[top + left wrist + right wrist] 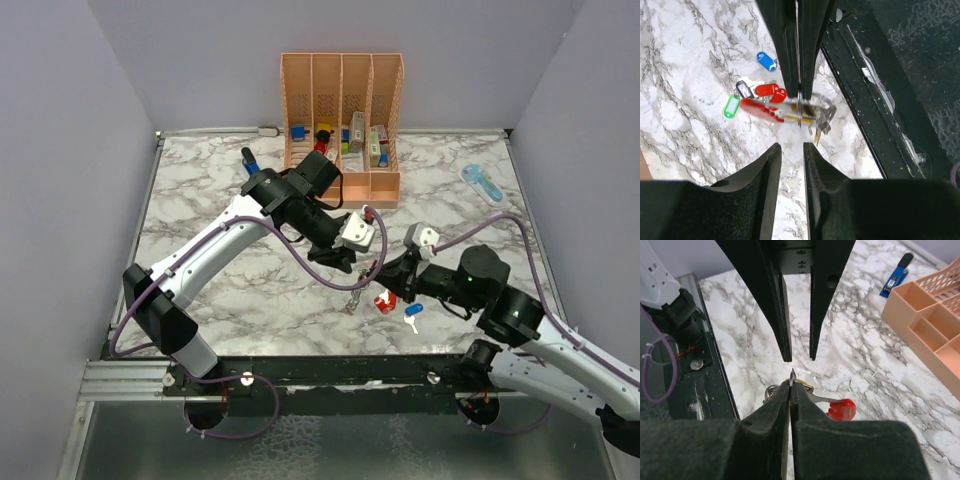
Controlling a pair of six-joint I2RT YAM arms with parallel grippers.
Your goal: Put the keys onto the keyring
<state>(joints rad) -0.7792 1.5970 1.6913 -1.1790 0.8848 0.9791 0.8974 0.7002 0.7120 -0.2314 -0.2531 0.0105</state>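
Right gripper (pixel 790 386): fingers pressed together, pinching the thin wire of the keyring (pixel 799 107) edge-on, high over the marble table (pixel 200 200). The ring's red strap (pixel 760 110) trails to one side and a bunch of metal pieces (pixel 822 119) hangs at the other; both are blurred. Left gripper (pixel 792 147): fingers spread slightly, nothing between them, tips facing the right gripper's tips with the ring between the two.

Step in hand, as judged: present the ring so that a key can be threaded.
- Grip the ring firmly on one side, away from its split, so the wire cannot rotate.
- Send the left gripper to one key only, and take it by the tag so the eyelet is free.
- Approach from the side clear of the strap and the metal bunch, which could snag.

The loose keys (pixel 767 90) lie on the table well below the ring.

Count:
- Grippers: two.
- Keyring: one.
- Tagged keys in the left wrist view: five, namely one blue (pixel 766 61), one green (pixel 731 106), two red, one dark-framed (pixel 743 89).
- Metal pieces at the ring: number cannot be told.
- Orange rack (pixel 342 120): one, well apart at the far edge.
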